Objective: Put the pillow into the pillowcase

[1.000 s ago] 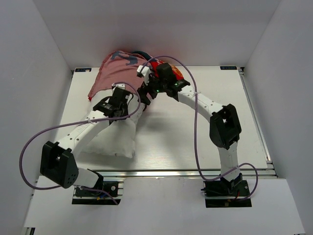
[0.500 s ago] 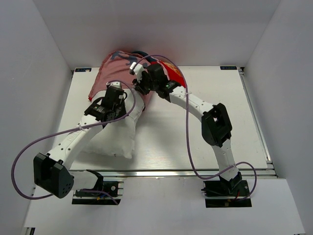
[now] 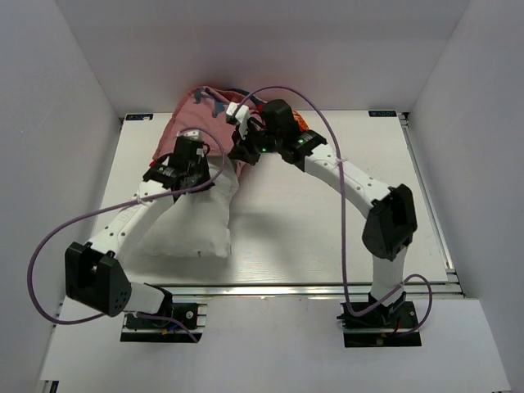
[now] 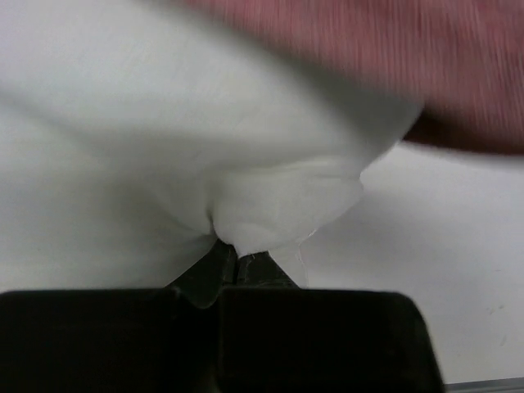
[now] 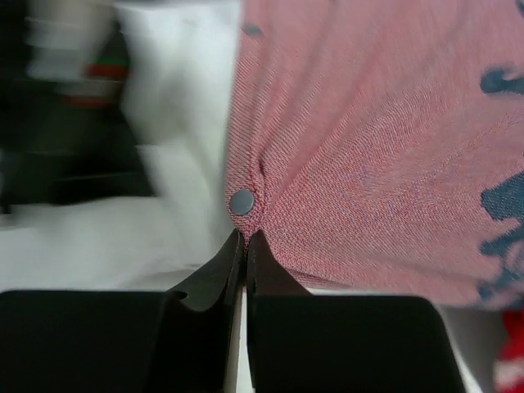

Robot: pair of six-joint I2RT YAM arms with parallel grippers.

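Pillow (image 3: 192, 229) is shown lying toward the near-left corner of the table (image 3: 278, 237), a fold of its white fabric pinched by the left gripper (image 4: 236, 254). Farther back, the pillowcase (image 3: 192, 115), bunched at the far edge, is nipped beside a snap button (image 5: 241, 201), seemingly at its hem, by the right gripper (image 5: 246, 237).

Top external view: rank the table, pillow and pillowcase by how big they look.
1. table, clearly largest.
2-3. pillow and pillowcase: exposed parts look alike, both partly hidden, so unranked.
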